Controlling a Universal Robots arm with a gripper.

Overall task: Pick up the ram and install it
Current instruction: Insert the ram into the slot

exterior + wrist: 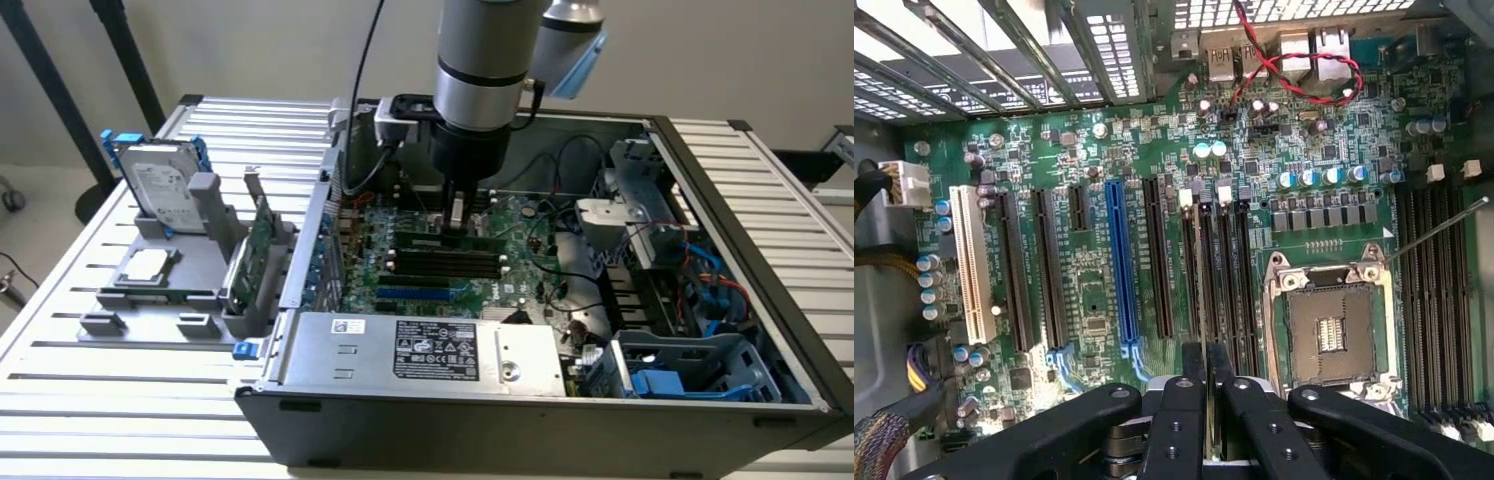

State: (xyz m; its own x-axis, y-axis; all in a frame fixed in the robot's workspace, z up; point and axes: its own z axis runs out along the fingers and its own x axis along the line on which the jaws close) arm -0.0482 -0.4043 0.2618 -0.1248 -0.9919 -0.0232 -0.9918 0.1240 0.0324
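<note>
My gripper [458, 222] reaches straight down into the open computer case [747, 200], over the black memory slots [447, 262] of the green motherboard [514, 225]. The ram [430, 241], a thin green stick, lies along the rearmost of those slots, directly under my fingertips. In the wrist view the ram [1204, 290] shows edge-on as a narrow strip in line with a black slot [1230, 280]. My gripper [1205, 365] is shut on it, with the black fingers [1182, 410] pressed against both of its faces.
A grey fixture [147, 310] at the exterior view's left holds a silver hard drive with blue rails [160, 185], a green expansion card [254, 255] and a square chip [147, 265]. The power supply [427, 350], drive cage [681, 370], cables [574, 290] and CPU socket [1332, 335] crowd the slots.
</note>
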